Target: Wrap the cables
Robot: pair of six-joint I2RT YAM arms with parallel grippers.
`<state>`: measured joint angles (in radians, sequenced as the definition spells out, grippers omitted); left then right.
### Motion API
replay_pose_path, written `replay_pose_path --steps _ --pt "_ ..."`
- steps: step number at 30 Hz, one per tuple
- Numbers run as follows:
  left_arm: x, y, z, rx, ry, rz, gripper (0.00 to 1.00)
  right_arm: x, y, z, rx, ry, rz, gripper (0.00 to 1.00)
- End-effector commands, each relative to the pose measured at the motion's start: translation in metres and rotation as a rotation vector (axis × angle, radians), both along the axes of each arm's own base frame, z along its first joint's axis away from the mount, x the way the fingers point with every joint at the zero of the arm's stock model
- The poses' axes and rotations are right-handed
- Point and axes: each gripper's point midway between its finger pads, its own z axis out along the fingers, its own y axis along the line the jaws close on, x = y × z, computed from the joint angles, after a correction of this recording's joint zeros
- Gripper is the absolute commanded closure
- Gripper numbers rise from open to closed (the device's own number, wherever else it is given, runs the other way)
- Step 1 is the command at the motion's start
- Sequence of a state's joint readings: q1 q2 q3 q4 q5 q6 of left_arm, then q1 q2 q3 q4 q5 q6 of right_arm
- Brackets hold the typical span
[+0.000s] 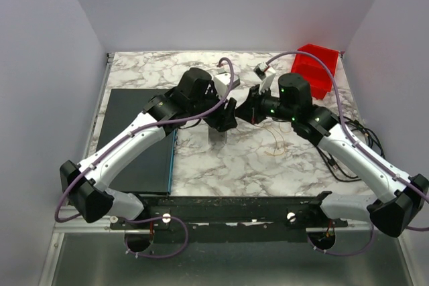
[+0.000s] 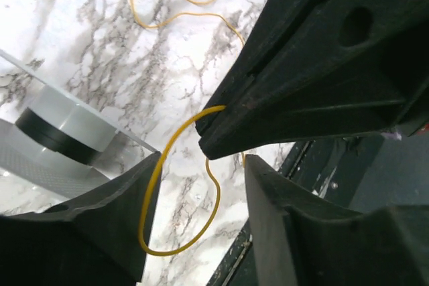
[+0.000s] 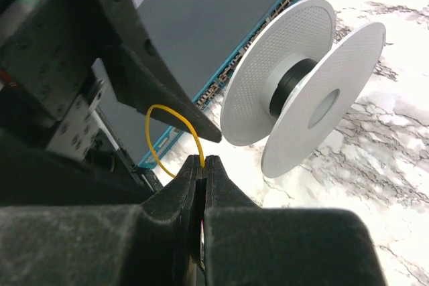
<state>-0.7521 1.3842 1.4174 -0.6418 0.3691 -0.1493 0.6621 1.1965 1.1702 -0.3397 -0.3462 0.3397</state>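
I see the left gripper (image 2: 201, 185) with its fingers apart, gripping nothing. A loop of the cable (image 2: 144, 212) hangs in that gap, above mid-desk (image 1: 268, 165). The right gripper (image 3: 203, 165), fingers pressed together, pinches the strand. The loop extends leftward from that pinch, so I judge the left arm better placed for the next grasp.

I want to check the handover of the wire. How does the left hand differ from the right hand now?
The left hand stands open; the right hand is shut. The right hand pinches the thin yellow cable; the left hand grips nothing, and the cable only loops through its gap. Both hang close together above the marble table, near the white spool.
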Motion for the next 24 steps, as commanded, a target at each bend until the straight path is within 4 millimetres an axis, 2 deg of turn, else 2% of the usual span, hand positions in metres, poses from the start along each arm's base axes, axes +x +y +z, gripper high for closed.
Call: replay_pose_path --steps 1,5,11,20,24 --pt "0.012 0.01 0.034 -0.114 -0.083 0.148 0.41 0.015 0.003 -0.003 -0.032 0.056 -0.106 0.99" --pt "0.01 0.02 0.039 -0.135 -0.103 0.196 0.37 0.024 0.008 -0.007 -0.026 0.102 -0.158 0.99" --pt "0.011 0.042 0.034 -0.099 -0.108 0.295 0.34 0.036 0.014 -0.01 -0.007 0.146 -0.217 0.99" --pt "0.011 0.075 0.03 -0.114 -0.126 0.467 0.33 0.043 0.03 -0.014 0.05 0.223 -0.233 0.99" --pt "0.008 0.083 0.03 -0.139 -0.14 0.502 0.31 0.045 0.035 -0.012 0.082 0.241 -0.241 0.99"
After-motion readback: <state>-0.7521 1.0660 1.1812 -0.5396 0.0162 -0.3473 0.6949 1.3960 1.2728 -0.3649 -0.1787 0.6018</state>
